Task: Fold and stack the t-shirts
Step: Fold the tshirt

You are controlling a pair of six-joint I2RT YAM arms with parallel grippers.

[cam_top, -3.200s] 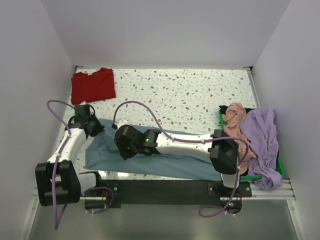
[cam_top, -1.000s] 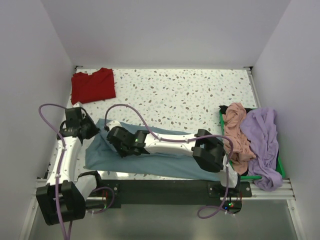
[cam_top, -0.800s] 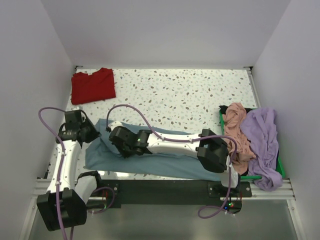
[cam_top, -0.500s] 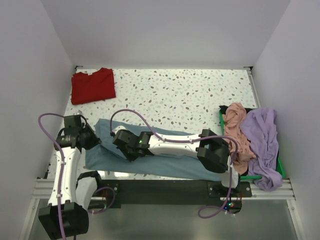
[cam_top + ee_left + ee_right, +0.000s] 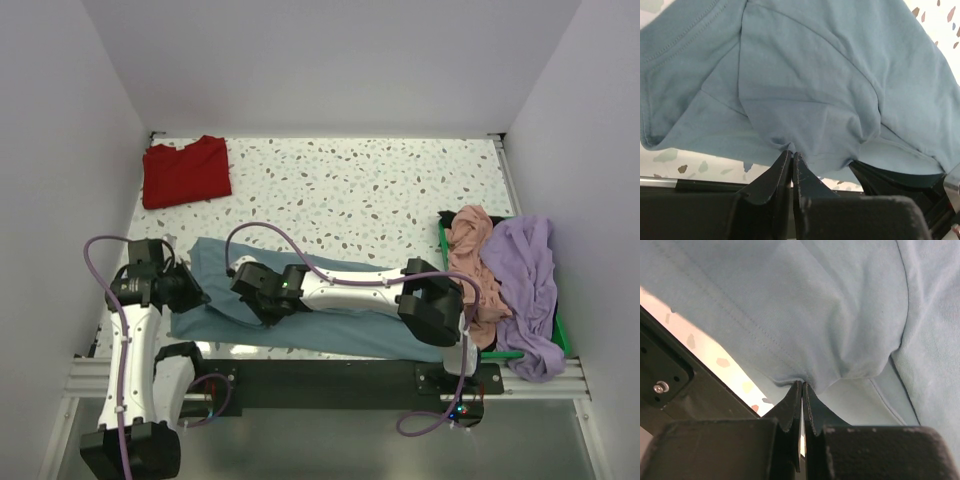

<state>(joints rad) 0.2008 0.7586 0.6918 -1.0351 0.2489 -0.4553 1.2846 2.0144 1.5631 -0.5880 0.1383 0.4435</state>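
Note:
A slate-blue t-shirt [image 5: 345,327] lies spread along the near edge of the speckled table [image 5: 360,190]. My left gripper [image 5: 190,293] is at the shirt's left end, jaws nearly together on a pucker of blue cloth [image 5: 805,75] at their tips [image 5: 791,152]. Just to its right, my right gripper [image 5: 247,292] reaches across the shirt, shut on a pinched fold near a stitched hem [image 5: 805,305], which bunches at its tips [image 5: 802,384]. A folded red t-shirt [image 5: 186,170] lies at the far left corner.
A green bin [image 5: 563,335] at the right edge holds a salmon-pink t-shirt [image 5: 470,245] and a lavender t-shirt [image 5: 525,270], which drapes over its rim. The black mounting rail [image 5: 330,385] runs right below the blue shirt. White walls close in the left, right and back.
Both grippers have drawn back toward the near edge, pulling the blue shirt's left part with them. The left arm has folded back toward its base.

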